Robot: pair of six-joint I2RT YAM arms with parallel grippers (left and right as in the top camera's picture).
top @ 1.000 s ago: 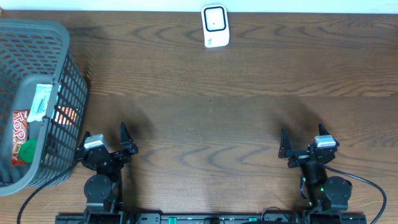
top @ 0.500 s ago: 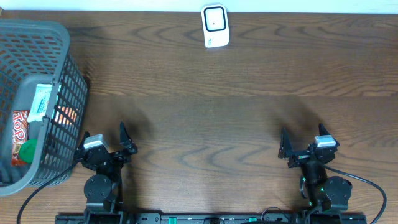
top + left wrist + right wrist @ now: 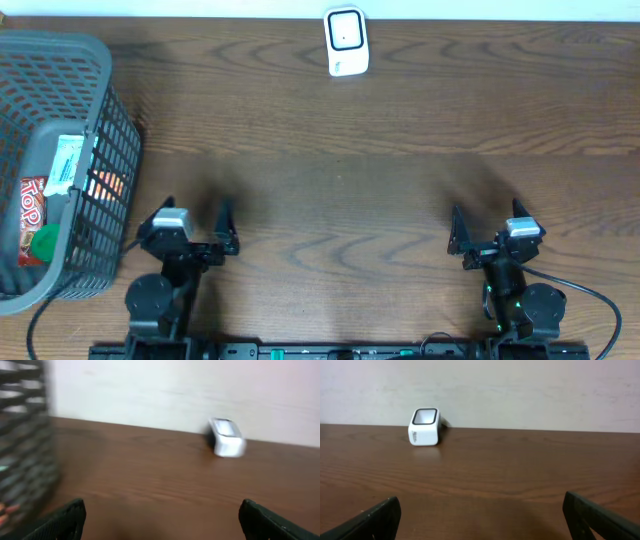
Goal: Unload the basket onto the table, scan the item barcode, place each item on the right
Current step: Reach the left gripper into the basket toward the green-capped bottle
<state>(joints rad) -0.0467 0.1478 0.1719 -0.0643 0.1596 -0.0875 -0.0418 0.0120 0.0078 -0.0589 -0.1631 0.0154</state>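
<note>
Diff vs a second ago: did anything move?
The left gripper swung slightly to its right, away from the basket, with its jaws open and empty; its wrist view is motion-blurred. Nothing was gripped or released. The right gripper, scanner and basket are unchanged.

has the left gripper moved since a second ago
Yes. The left gripper has swung rightward in the overhead view, away from the basket, with its jaws open.

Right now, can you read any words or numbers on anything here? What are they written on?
"ToP": white letters, lying sideways, on the red packet in the basket.
White and teal packet beside it: has print, too small to read.
Scanner: a faint mark on its side, too blurred to read.
Nothing else shows any writing.
</note>
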